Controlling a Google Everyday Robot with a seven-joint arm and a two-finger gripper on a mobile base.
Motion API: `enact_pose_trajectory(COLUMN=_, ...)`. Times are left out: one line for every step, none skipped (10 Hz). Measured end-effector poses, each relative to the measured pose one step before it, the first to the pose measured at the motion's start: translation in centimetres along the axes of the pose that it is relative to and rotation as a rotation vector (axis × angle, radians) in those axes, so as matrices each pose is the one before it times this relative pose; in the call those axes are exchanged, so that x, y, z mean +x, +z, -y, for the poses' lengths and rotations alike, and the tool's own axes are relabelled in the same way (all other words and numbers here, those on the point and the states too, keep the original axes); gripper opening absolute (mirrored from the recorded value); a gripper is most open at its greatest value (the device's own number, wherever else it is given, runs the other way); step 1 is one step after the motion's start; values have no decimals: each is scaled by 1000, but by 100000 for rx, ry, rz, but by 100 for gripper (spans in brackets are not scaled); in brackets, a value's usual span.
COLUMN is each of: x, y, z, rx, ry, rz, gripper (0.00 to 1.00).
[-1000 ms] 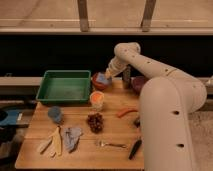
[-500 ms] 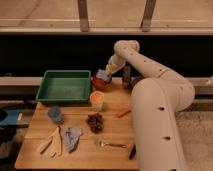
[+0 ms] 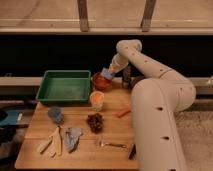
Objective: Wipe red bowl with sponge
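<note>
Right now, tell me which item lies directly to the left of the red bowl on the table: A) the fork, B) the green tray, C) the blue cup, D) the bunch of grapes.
B: the green tray lies directly left of the red bowl, where the tool holds the sponge at the bowl's rim.

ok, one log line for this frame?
phase: wiping | gripper: over red bowl, holding sponge at its rim | bowl: right of green tray, back of table
</note>
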Motion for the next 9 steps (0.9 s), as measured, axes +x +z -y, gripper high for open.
enact_pose_trajectory(x=637, y=-550, z=654, rx=982, ry=817, rz=146, gripper=0)
enact_pose_trajectory(x=681, y=-411, z=160, rx=338, ry=578, rz=-51, gripper=0)
enact_pose_trajectory(x=523, y=-258, z=-447, rx=-387, ry=-213, rz=-290, gripper=0)
enact_pose_trajectory(x=530, y=-27, z=-848, rx=-632, ry=-1198, rz=-624, gripper=0)
enact_pose_trajectory(x=551, y=-51, z=-1559, rx=-1252, ry=-2300, rz=-588, gripper=0)
enact_pose_trajectory(x=243, y=44, z=-823, rx=-1002, ry=-1194, rz=-327, gripper=0)
enact_pose_trajectory(x=-86, y=6, z=-593, rx=-1062, ry=-1786, rz=-83, gripper=0)
enact_pose_trajectory(x=-375, y=253, z=-800, rx=-724, ry=-2426, rz=-359, gripper=0)
enact_pose_trajectory(x=-556, y=433, z=-1039, rx=-1034, ry=-1861, rz=-61, gripper=0)
